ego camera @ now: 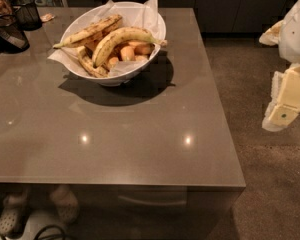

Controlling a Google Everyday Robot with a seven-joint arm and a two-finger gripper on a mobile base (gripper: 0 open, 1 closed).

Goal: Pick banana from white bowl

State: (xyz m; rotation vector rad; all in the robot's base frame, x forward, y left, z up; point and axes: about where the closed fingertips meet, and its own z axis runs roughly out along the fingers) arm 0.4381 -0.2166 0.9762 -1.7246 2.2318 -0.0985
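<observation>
One banana (121, 38) is lying topmost in the white bowl (117, 77), beside a speckled banana (90, 31); bowl is sitting near the table's back edge; gripper (286, 101) is hanging beyond the table's right edge, well apart; claw opening: cannot tell.

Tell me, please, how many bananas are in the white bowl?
3: the large curved banana across the top, a speckled banana behind it, a thin banana at front left. Others may lie hidden. The end effector hangs right of the table.

Dim, tabletop (140, 119) glare, tool (284, 103) far right
</observation>
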